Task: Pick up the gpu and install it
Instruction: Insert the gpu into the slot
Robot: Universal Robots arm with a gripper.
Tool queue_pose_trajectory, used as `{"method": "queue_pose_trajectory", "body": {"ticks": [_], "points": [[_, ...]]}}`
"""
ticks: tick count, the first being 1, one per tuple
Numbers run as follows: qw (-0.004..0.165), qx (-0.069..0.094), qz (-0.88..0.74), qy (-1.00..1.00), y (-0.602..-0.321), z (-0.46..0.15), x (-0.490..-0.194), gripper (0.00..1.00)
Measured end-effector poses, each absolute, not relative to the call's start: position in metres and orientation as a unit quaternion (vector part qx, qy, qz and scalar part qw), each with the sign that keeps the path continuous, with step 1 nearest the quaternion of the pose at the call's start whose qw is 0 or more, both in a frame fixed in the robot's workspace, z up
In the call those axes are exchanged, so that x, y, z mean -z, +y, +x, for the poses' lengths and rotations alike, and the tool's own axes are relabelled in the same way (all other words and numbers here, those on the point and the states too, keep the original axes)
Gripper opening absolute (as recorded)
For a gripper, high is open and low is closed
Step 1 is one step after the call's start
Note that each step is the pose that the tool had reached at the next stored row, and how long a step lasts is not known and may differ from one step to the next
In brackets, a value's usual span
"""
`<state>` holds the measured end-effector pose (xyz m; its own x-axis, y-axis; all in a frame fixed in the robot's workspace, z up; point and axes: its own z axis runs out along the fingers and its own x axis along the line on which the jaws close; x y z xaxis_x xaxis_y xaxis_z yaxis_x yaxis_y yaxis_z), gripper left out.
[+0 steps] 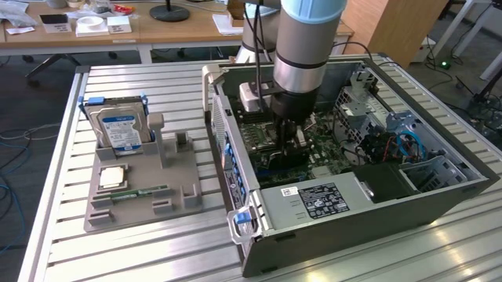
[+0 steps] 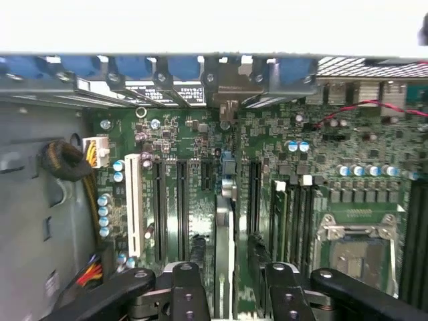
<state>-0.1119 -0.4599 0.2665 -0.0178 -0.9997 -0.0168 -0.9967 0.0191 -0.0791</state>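
You find the gpu [image 2: 224, 241] standing on edge on the motherboard [image 2: 334, 134], inside the open computer case [image 1: 439, 194]. In the wrist view you see it edge-on as a thin strip; its long axis runs parallel to the neighbouring black expansion slots [image 2: 170, 207] and toward the case wall lined with blue tabs.

The gripper [image 2: 227, 284] sits directly over the card with its fingers [image 2: 187, 294] spread to either side of it, released rather than clamped.

Labels: a black-and-white sticker [image 1: 321, 200] lies on the power supply housing; its text is unreadable. The hard drive [image 1: 121, 130] carries a blue-and-white label, also unreadable.

Nearby obstructions: a white slot [image 2: 132, 200], the CPU socket [image 2: 354, 247], and a sleeved cable bundle [image 2: 67, 164]. The hard drive stands in the grey parts holder [image 1: 141, 188], well apart from the case.
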Motion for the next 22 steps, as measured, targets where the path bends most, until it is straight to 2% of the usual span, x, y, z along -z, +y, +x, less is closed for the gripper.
{"method": "queue_pose_trajectory", "body": {"ticks": [13,17,22], "points": [[0.034,0.022,-0.7,0.713,-0.46,-0.111,-0.311,0.39],[0.016,0.005,-0.7,0.714,-0.46,-0.105,-0.311,0.39],[0.014,0.004,-0.7,0.714,-0.46,-0.104,-0.311,0.39]]}}
